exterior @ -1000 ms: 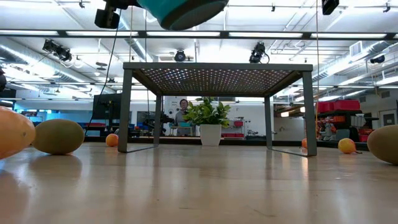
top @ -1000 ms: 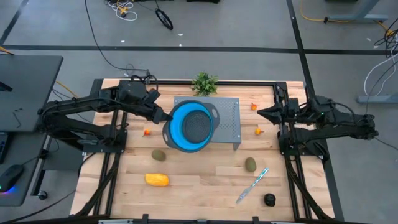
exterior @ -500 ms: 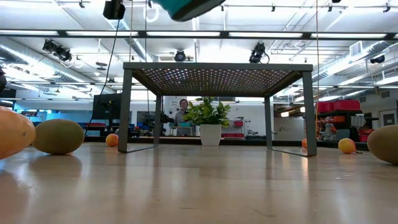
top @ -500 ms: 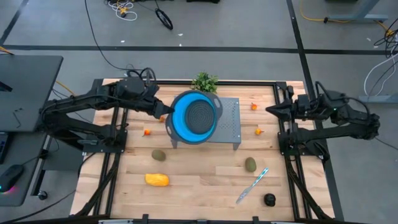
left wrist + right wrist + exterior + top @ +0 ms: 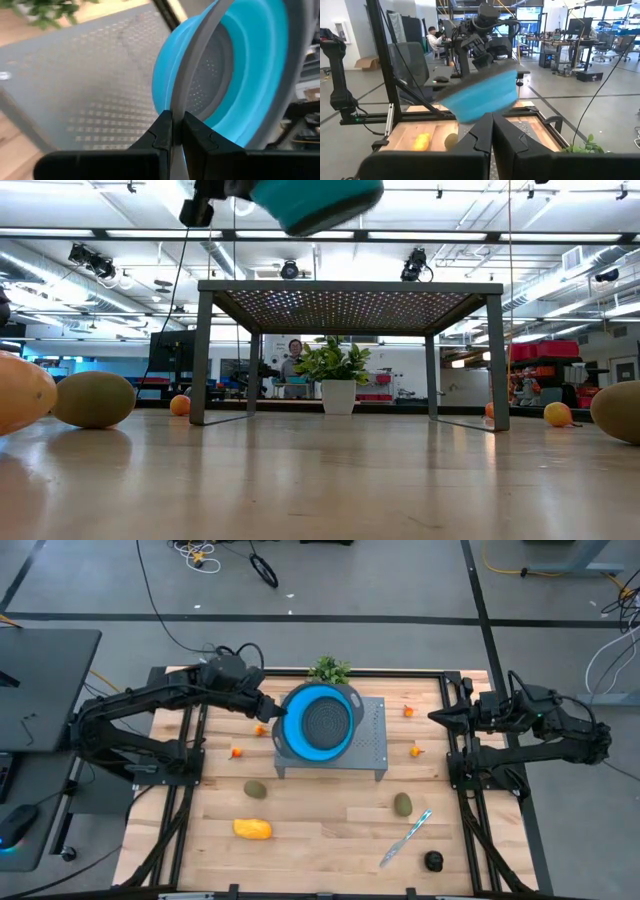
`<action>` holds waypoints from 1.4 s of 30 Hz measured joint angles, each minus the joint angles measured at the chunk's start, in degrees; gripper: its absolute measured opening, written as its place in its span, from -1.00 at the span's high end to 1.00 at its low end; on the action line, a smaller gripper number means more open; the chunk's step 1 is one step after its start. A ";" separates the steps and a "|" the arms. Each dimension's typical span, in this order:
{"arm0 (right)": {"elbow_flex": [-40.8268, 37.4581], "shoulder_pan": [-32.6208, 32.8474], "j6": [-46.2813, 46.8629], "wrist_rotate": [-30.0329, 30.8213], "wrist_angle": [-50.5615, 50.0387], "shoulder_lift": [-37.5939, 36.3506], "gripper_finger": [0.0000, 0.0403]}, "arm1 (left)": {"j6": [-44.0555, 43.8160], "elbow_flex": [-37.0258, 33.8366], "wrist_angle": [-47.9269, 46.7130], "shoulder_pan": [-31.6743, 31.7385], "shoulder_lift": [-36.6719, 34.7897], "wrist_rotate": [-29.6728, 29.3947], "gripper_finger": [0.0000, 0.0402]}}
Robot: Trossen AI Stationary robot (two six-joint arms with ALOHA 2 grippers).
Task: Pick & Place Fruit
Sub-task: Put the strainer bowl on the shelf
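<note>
Pinches the thin grey rim of a blue colander (image 5: 320, 723) between the nearly shut fingers of the left gripper (image 5: 268, 712), seen close in the left wrist view, where the left gripper (image 5: 172, 122) clamps the rim edge-on. Holds the colander (image 5: 315, 200) tilted in the air, over the left part of a grey perforated stand (image 5: 370, 735) and clear of its top (image 5: 350, 288) in the low view. Leaves all the fruit on the wooden table (image 5: 320, 840), none of it in the bowl. Left of the stand: one tiny orange piece (image 5: 260, 729) just below the left gripper, another tiny orange piece (image 5: 236, 752) a little nearer the front, then an olive-brown oval (image 5: 256, 789) and, nearest the front edge, the yellow-orange oblong (image 5: 252, 829). Behind the stand, at the far edge: a green plant sprig (image 5: 328, 671). Right of the stand: two more tiny orange pieces, the far one (image 5: 408, 711) and the near one (image 5: 416, 750), well apart from each other. In front of the stand's right corner: a second olive-brown oval (image 5: 402, 804), close beside it a knife (image 5: 405, 838) with a light-blue handle, and to the right of the knife's blade the near-black round (image 5: 433, 860) at the front corner. Keeps nothing in the right gripper (image 5: 435, 718), fingers closed together, hovering over the table's right edge and pointing toward the stand.
</note>
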 joint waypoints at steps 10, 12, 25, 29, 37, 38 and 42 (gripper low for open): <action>0.00 0.00 0.01 0.07 -0.05 -0.02 0.92 | -2.34 -0.05 0.75 2.26 3.16 0.43 0.86; 0.00 0.02 0.01 0.08 -0.27 0.00 0.92 | -2.84 -0.05 1.36 2.41 4.19 1.03 0.86; 0.00 0.02 0.01 0.11 -0.37 0.00 0.92 | -4.54 -0.07 4.47 3.17 6.45 3.29 0.86; 0.00 0.00 0.00 0.12 -0.37 -0.02 0.92 | -6.34 -0.07 4.37 4.36 6.86 4.95 0.86; 0.00 0.02 0.01 0.17 -0.39 -0.01 0.92 | -7.63 -0.14 2.89 6.07 8.73 4.84 0.86; 0.00 0.00 -0.01 0.17 -0.39 -0.02 0.92 | -7.82 -0.13 3.59 6.02 9.08 5.05 0.86; 0.00 0.02 0.01 0.17 -0.42 -0.02 0.92 | -8.18 -0.12 2.19 6.03 9.80 5.07 0.86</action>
